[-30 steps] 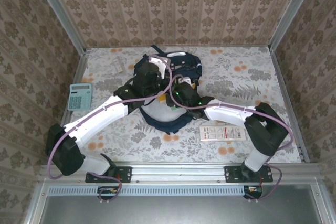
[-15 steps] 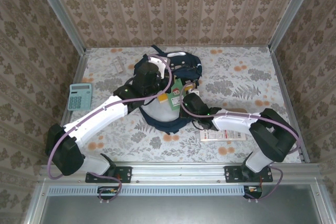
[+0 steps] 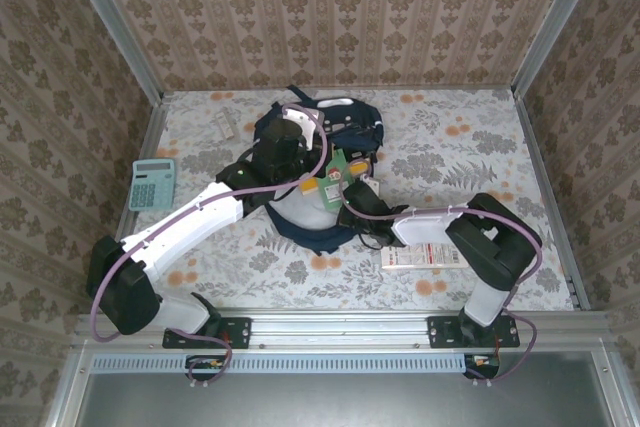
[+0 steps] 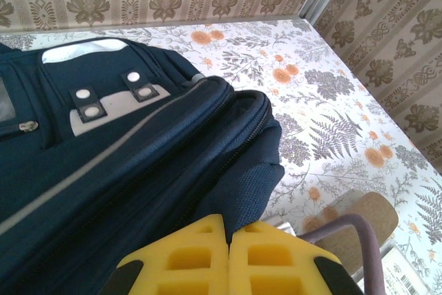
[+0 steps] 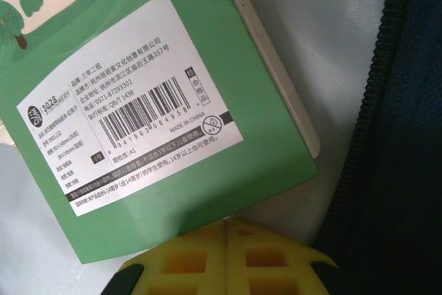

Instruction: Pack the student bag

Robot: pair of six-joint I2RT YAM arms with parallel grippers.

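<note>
Right claw [image 5: 228,229] at student bag [image 4: 103,164], now closed empty just below green box [image 5: 179,25], barcode label [image 5: 131,136] legible from right wrist, left claw [image 4: 229,229] clamped tight on bag's rim.

Table [image 3: 470,147] has a floral-print top (walled on three sides). Lying on it: student bag [image 3: 362,135] centre-back, calculator [image 3: 152,184] far left, small white item [image 3: 226,127] back-left, flat white packet [image 3: 415,257] front-right.
</note>
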